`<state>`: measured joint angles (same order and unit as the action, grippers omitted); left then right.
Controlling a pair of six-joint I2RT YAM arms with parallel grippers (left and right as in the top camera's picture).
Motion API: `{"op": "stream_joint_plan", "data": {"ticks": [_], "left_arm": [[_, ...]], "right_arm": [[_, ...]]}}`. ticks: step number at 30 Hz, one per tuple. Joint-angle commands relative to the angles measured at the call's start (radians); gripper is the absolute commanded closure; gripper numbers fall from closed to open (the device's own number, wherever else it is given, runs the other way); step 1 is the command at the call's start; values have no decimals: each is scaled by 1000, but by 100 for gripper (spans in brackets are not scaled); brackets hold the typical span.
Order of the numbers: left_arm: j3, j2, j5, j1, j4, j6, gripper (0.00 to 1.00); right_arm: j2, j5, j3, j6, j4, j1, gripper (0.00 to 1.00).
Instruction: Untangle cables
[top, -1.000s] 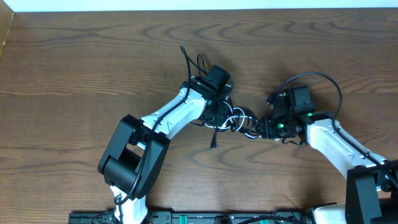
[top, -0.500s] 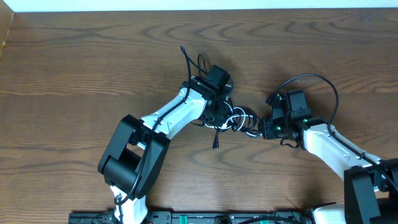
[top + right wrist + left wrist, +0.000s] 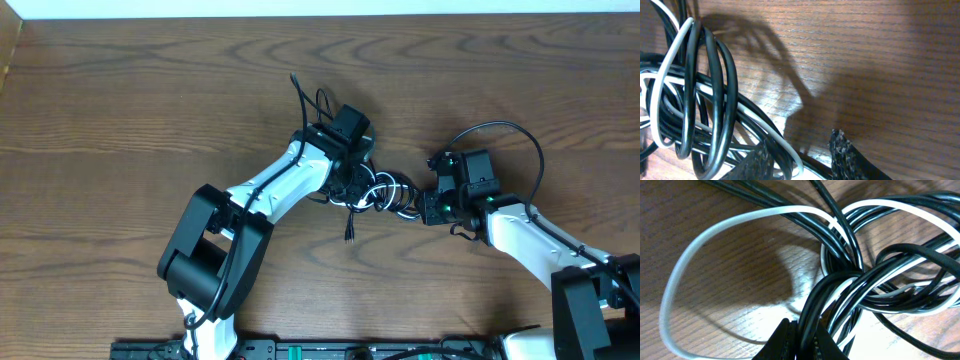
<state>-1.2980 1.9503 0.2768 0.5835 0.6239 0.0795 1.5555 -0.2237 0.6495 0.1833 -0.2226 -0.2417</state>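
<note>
Surface: Brown wood-grain table, on which both arms are bent toward one clump of cord near the middle.
Left gripper: the left gripper is seen pinched together on a bundle of black strands at its side of the clump; the strands are squeezed between its fingers.
Right gripper: the right gripper is held with its jaws apart and bare wood is seen between them; one white and one black strand run through the gap, close to one finger, and no clamping is shown.
Cables: the cables are gathered in a single knot between the two grippers, resting on the table.
White cord: the white cord is thrown out in one wide loop and then threaded back through the black coils.
Black loops: several black loops are stacked over and under the white strand beside the right gripper.
Loose end: one plug is trailed out below the knot, apart from it.
Done: nothing is judged as separated; no cord is laid out alone.
Left to do: every cord is to be drawn free of the knot; the task is judged to be at an early stage.
</note>
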Motion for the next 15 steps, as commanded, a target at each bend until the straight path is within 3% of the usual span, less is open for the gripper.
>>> {"op": "stream_joint_plan", "data": {"ticks": [1, 10, 15], "left_arm": [[-2, -22, 27, -2, 4, 8, 88], [-2, -22, 30, -2, 4, 38, 88], [-2, -22, 30, -2, 3, 38, 89]], "right_arm": [[1, 23, -11, 4, 2, -9, 66], [3, 36, -29, 8, 18, -9, 64], [3, 99, -81, 49, 112, -9, 62]]}}
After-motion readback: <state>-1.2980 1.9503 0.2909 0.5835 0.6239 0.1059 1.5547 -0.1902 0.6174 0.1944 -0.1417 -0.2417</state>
